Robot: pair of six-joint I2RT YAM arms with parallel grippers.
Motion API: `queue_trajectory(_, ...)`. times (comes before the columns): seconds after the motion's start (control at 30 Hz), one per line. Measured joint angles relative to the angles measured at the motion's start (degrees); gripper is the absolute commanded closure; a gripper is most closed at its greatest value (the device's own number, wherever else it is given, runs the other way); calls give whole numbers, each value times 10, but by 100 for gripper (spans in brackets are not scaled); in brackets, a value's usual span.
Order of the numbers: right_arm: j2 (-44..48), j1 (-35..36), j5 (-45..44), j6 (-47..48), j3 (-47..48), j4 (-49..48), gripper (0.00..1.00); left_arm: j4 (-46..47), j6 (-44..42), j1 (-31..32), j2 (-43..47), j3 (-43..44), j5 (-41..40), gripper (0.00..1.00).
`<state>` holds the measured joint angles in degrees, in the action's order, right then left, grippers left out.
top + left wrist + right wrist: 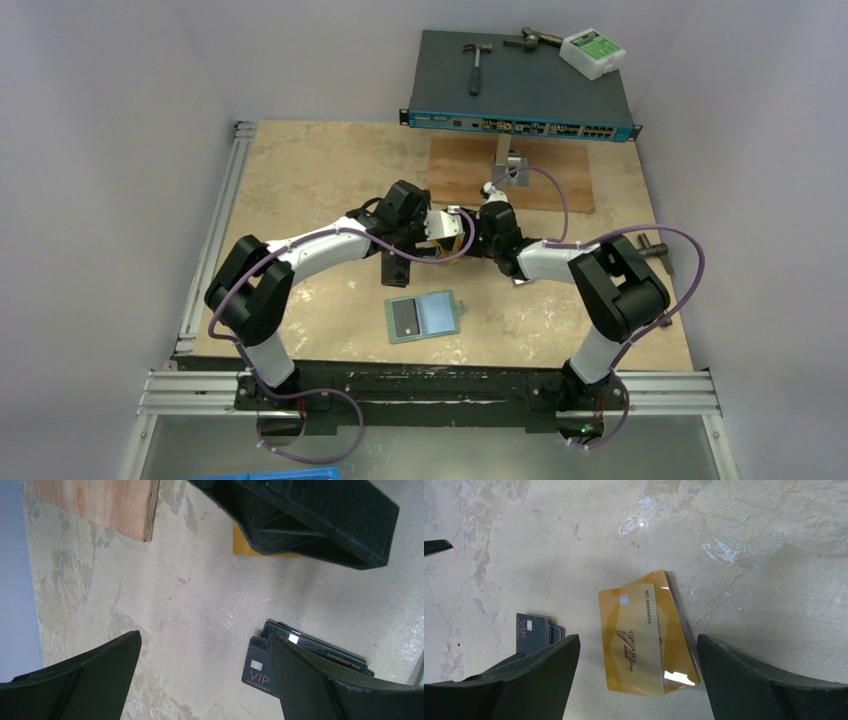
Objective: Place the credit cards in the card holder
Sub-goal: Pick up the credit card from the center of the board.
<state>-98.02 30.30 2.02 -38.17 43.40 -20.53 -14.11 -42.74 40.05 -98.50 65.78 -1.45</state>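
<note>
The left gripper stands with its fingers spread wide and nothing between them, only bare tabletop: a pale beige, stone-like surface, mottled with grey scuffs and small chips. A few dark cards printed "VIP" lie fanned flat on it, just inside the finger on the right of the left wrist view and partly hidden under it. The right gripper is likewise wide open and holds nothing; a small stack of glossy orange cards, also marked "VIP", lies flat on the table in the gap between its fingers, touching neither as far as can be seen. From the right wrist the dark cards show just outside its other finger, so the two groups lie near each other with the grippers facing across them. In the overhead view the card holder lies open on the table, pale lining up, with a grey rectangle on its left half, nearer the arm bases and apart from both grippers. Farther back are a plywood board and a dark network switch carrying a hammer and a white box. Plain grey walls enclose the table.
</note>
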Motion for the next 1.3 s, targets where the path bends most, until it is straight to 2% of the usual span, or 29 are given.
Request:
queue_trajectory(0.53,-20,-18,-39,37,65,82,10,1,-5,-4,-10,9,19,0)
queue_trajectory(1.3,-16,-18,-40,43,50,74,13,0,27,16,-35,39,16,0)
